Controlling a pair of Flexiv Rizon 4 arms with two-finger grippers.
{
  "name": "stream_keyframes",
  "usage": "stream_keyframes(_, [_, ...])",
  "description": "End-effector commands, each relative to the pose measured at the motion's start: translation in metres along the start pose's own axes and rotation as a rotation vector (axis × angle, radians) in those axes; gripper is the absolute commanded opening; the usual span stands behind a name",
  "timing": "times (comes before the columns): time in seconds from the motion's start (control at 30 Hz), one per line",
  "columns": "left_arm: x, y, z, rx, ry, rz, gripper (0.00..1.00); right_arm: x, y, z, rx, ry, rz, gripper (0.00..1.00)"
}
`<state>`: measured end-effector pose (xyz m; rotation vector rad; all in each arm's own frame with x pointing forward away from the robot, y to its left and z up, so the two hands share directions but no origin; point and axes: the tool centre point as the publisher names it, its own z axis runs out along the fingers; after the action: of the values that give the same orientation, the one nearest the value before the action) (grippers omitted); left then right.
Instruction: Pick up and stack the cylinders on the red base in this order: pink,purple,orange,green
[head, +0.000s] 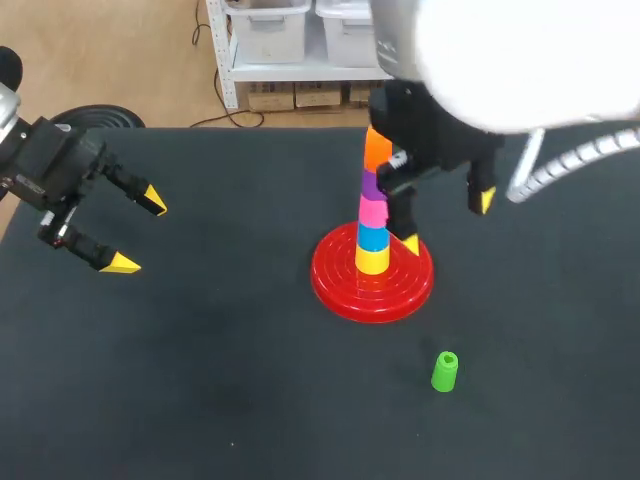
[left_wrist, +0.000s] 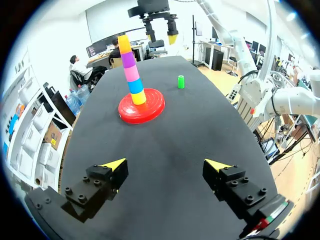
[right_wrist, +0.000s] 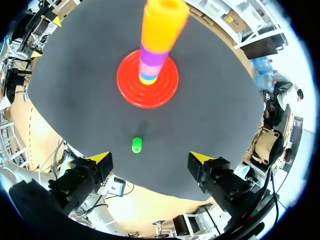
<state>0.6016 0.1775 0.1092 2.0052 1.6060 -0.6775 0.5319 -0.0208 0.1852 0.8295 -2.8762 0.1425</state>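
On the red base (head: 335, 278) stands a tower: yellow, blue, pink (head: 372, 211), purple (head: 372, 184), with the orange cylinder (head: 377, 148) on top, leaning slightly. My right gripper (head: 447, 222) hangs open just right of the tower, touching nothing; in its wrist view the orange cylinder (right_wrist: 162, 25) is ahead of the open gripper (right_wrist: 150, 160). The green cylinder (head: 444, 371) stands alone on the table in front of the base, also seen as the green cylinder (right_wrist: 137, 145). My left gripper (head: 138, 232) is open and empty at the far left, the tower (left_wrist: 131, 73) far ahead of it.
A black table top (head: 220, 380) carries only the base and the green cylinder. Its left and front parts are bare black surface.
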Motion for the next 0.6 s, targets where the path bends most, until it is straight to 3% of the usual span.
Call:
stream_keyframes(0.03, [0.001,0.000,0.000,-0.002,0.000,0.001,1.00,0.012,0.000,0.012,-0.016,-0.298,-0.005,1.00])
stream_keyframes(0.4, [0.001,0.000,0.000,-0.002,0.000,0.001,1.00,0.010,0.013,0.056,-0.106,-0.306,-0.033,1.00])
stream_keyframes(0.6, [0.001,0.000,0.000,-0.002,0.000,0.001,1.00,0.009,0.025,0.078,-0.144,-0.271,-0.054,1.00])
